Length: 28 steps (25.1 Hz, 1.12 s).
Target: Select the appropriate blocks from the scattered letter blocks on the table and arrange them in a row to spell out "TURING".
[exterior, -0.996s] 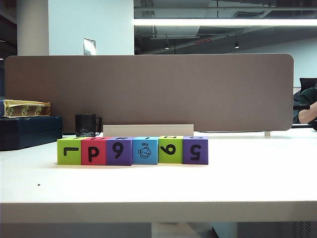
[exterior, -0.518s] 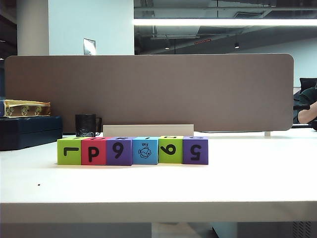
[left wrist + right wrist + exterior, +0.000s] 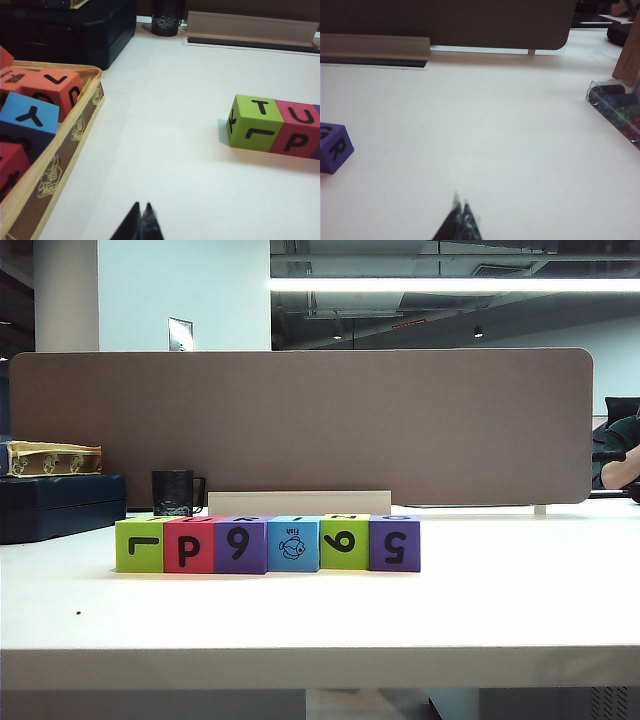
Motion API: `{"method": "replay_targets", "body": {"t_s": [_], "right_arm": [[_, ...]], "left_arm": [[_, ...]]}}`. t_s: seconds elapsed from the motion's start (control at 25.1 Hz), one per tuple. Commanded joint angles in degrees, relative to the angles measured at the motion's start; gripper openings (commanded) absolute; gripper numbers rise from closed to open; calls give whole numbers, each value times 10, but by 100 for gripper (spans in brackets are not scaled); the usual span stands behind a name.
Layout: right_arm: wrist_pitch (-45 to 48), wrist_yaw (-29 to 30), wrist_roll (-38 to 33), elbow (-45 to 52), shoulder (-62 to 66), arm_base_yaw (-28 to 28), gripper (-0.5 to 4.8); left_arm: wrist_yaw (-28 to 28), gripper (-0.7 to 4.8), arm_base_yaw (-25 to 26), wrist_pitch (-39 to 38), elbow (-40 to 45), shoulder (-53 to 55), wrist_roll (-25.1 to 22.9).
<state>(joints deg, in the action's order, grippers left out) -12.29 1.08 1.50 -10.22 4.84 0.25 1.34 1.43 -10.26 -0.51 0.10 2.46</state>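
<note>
Six foam letter blocks (image 3: 267, 544) stand touching in one straight row on the smooth white table (image 3: 320, 610), matte cubes with soft edges: lime green, red, purple, light blue (a fish drawing on its face), lime green, purple. Black characters mark their sides.

The left gripper (image 3: 141, 220) sits low over the table with its dark tips pressed together, holding nothing; the row's green end block (image 3: 251, 123), topped with a T, lies ahead of it and off to one side, a red U block (image 3: 298, 128) touching it.

The right gripper (image 3: 460, 214) is likewise pinched closed and empty, the purple end block (image 3: 334, 147) ahead and well to its side.
</note>
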Motion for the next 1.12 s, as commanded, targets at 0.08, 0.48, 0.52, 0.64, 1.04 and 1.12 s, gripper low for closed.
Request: {"method": "replay_targets", "body": {"t_s": [0.08, 0.48, 0.52, 0.64, 1.04, 1.12], "right_arm": [[70, -1, -17, 31, -20, -11, -1], [130, -1, -31, 84, -49, -11, -1], [131, -1, -31, 86, -49, -11, -1], [133, -1, -31, 95, -49, -11, -1], [98, -14, -31, 102, -49, -11, -1], [82, -14, -31, 102, -49, -11, -1]], "left_arm": [[2, -5, 0, -3, 0, 0, 1], [2, -5, 0, -3, 0, 0, 1], [2, -5, 0, -3, 0, 0, 1], [2, -5, 0, -3, 0, 0, 1], [2, -5, 0, -3, 0, 0, 1], [2, -5, 0, -3, 0, 0, 1]]}}
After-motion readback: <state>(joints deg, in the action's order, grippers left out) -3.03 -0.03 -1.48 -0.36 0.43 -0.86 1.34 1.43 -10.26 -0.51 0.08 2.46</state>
